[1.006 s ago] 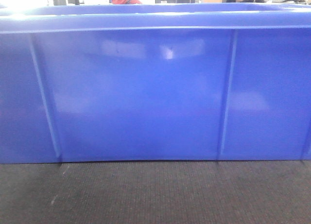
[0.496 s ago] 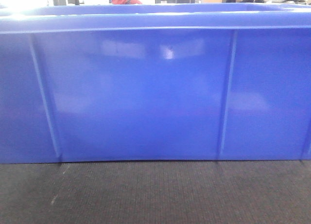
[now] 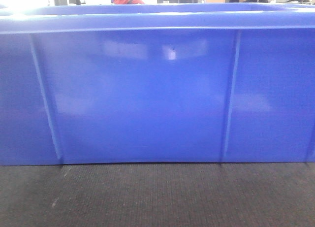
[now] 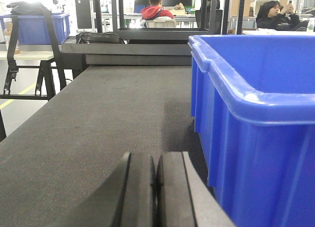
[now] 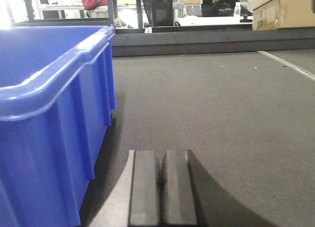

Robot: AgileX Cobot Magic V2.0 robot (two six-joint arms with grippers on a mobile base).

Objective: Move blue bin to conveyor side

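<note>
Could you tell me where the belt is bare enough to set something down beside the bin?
The conveyor lies bare left of the blue bin, back to the dark frame. It lies bare right of the bin too, ahead of the right gripper. A narrower strip runs before the bin's front wall. The left gripper sits close by the bin's end wall; that is the tight spot.

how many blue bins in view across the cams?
2. The blue bin sits on the conveyor, between both hands. A second blue bin rests on a table far back left, in the left wrist view. Others may be hidden.
</note>
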